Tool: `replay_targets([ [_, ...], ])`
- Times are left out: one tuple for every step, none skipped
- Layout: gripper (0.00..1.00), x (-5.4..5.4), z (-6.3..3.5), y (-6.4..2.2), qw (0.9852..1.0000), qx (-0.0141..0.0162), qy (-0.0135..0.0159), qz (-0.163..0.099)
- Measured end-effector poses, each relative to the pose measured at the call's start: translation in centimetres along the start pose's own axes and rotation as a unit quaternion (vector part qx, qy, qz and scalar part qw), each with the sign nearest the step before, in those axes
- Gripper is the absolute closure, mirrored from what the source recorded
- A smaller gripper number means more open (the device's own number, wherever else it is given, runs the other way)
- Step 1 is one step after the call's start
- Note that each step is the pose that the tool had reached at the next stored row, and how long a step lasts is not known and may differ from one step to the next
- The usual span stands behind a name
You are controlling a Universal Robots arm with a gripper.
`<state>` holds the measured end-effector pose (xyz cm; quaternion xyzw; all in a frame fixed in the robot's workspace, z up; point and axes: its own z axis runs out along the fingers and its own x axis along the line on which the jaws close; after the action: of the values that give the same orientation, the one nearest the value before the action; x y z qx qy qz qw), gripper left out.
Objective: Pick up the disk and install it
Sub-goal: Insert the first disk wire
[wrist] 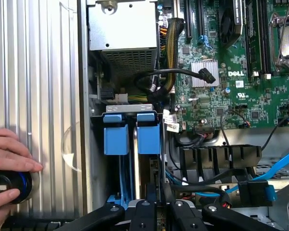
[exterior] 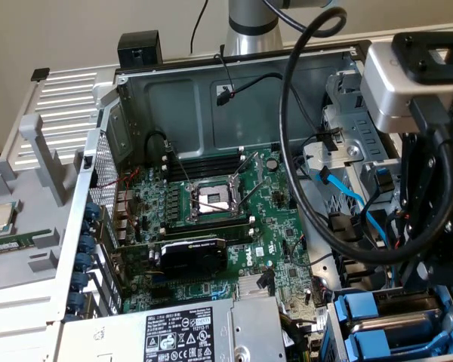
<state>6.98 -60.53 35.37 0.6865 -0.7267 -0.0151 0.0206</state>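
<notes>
Two blue plastic frames stand side by side in the drive bay point(wrist: 98, 144) at the corner of the open computer case. The one beside my fingers is the disk point(wrist: 148, 137), seated upright in its slot with only its blue end and a narrow dark edge showing. The same blue frames appear in the exterior view, with the disk point(exterior: 362, 311) low on the exterior view's right. My gripper point(wrist: 160, 204) hangs just over the bay, its black fingers point(wrist: 145, 211) drawn close together on a thin dark strip. I cannot tell whether they pinch the disk's edge.
A person's hand point(wrist: 12, 151) rests on a black-and-blue knob point(wrist: 7, 186) on the ribbed metal surface beside the case. The grey power-supply box point(exterior: 189, 332) lies next to the bay. The green motherboard point(exterior: 272, 219) fills the case floor. A black cable loops beside my arm.
</notes>
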Motion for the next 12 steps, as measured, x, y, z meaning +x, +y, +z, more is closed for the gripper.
replay_targets([
  [0.83,0.00,0.00,0.00,1.0000,0.0000,0.0000,0.000],
  [0.83,0.00,0.00,0.01,1.0000,0.0000,0.0001,0.000],
  [0.83,0.00,0.00,0.01,1.0000,0.0000,0.0000,0.000],
  [0.83,0.00,0.00,0.02,1.0000,-0.0001,0.0000,0.000],
  [0.83,0.00,0.01,0.03,1.0000,-0.0003,0.0000,0.001],
  [0.83,0.00,0.02,0.04,1.0000,-0.0016,0.0002,0.002],
  [0.83,0.00,0.06,0.04,1.0000,-0.0031,0.0001,0.003],
  [0.83,0.00,0.08,0.04,1.0000,-0.0061,0.0003,0.004],
  [0.83,0.00,0.10,0.04,0.9999,-0.0105,0.0004,0.005],
  [0.83,0.00,0.12,0.04,0.9998,-0.0181,0.0008,0.007],
  [0.83,0.00,0.12,0.03,0.9997,-0.0219,0.0009,0.008],
  [0.83,0.00,0.12,0.04,0.9997,-0.0221,0.0009,0.008],
])
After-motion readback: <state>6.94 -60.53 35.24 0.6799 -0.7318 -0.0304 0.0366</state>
